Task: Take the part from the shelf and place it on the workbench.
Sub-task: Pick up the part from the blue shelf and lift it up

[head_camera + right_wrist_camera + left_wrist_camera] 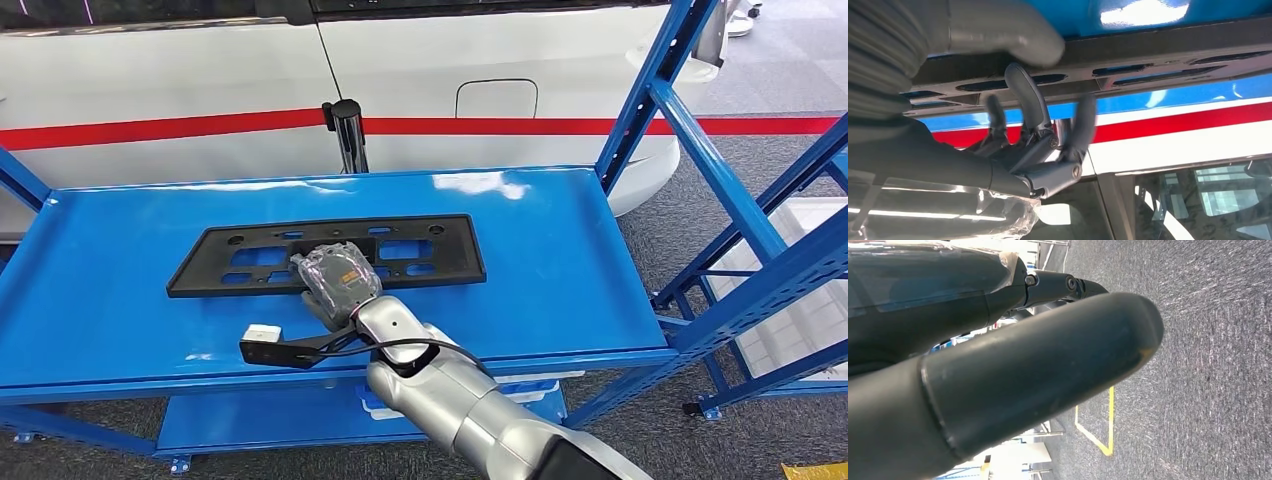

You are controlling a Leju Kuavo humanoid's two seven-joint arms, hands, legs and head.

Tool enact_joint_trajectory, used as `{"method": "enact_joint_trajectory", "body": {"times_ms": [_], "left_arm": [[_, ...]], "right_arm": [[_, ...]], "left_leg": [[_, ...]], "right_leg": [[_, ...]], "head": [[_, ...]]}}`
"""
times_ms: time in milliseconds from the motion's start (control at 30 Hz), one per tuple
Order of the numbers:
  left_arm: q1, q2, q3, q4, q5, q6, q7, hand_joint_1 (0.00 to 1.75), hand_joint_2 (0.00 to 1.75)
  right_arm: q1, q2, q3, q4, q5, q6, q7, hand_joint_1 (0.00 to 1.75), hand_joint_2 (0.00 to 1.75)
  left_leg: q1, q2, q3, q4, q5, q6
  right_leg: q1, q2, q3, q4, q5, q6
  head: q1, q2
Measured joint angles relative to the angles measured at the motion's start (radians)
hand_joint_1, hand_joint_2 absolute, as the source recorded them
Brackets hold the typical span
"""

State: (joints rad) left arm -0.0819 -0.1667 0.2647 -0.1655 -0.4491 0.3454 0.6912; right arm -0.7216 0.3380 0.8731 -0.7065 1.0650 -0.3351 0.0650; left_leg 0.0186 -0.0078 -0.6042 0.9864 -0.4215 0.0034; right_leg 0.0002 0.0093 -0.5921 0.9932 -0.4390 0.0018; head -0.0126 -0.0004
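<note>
The part (420,250), a flat black plate frame with several cut-outs, lies on the top board of the blue shelf (560,270). My right hand (335,282), wrapped in clear film, hovers over the middle of the part's near edge. In the right wrist view the fingers (1029,97) stand apart against the part (1168,62), with the thumb (1013,35) on the opposite side of its edge; nothing is gripped. My left hand (1013,380) hangs beside the floor, its thumb and fingers (1063,286) stretched out with nothing in them.
A white car behind a red barrier tape stands close behind the shelf, and a black post (347,130) rises at the back edge. Slanted blue uprights (700,140) frame the right side. The lower shelf carries a white and blue item (525,388).
</note>
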Motion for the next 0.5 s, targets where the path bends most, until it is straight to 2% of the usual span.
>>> {"method": "enact_joint_trajectory", "body": {"times_ms": [500], "left_arm": [[0.000, 0.000, 0.001, 0.000, -0.025, -0.018, -0.006, 0.00, 0.00]], "right_arm": [[0.028, 0.000, -0.080, -0.092, 0.061, -0.009, -0.017, 0.00, 1.75]], "left_leg": [[0.000, 0.000, 0.000, 0.000, 0.000, 0.000]], "right_leg": [[0.000, 0.000, 0.000, 0.000, 0.000, 0.000]], "head": [[0.000, 0.000]]}}
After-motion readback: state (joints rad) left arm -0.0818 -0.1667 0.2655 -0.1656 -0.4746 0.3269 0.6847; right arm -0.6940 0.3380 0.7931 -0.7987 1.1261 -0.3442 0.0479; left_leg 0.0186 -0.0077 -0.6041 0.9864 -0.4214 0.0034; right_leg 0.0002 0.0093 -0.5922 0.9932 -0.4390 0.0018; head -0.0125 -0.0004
